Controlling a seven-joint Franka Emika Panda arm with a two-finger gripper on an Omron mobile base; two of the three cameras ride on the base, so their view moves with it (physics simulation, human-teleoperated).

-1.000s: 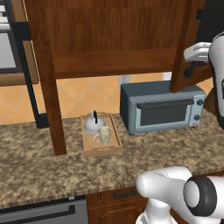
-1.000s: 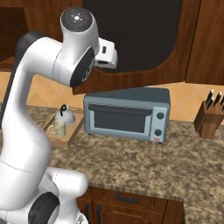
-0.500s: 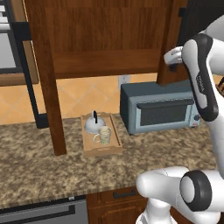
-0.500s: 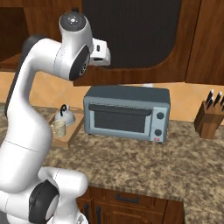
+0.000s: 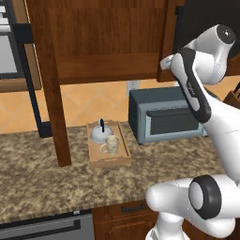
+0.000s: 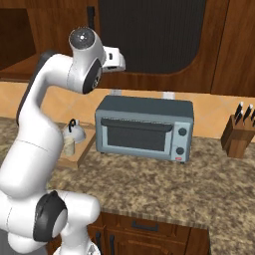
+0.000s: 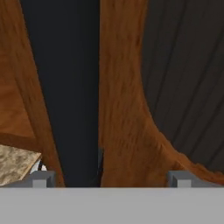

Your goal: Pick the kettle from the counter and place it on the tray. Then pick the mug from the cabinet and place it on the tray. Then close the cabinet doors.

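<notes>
Gripper (image 7: 109, 178) spread wide, empty, up against the cabinet door (image 7: 120, 109).
Kettle (image 5: 101, 133) and mug (image 5: 110, 145) sit in the tray (image 5: 109, 159).

Both base views look forward and down from behind the arm, left and right, sharing the counter (image 5: 42, 173), tray (image 5: 108, 159) and toaster oven (image 6: 144, 128); the hand view sits very close, apparently against a cabinet door (image 7: 120, 109)
</notes>
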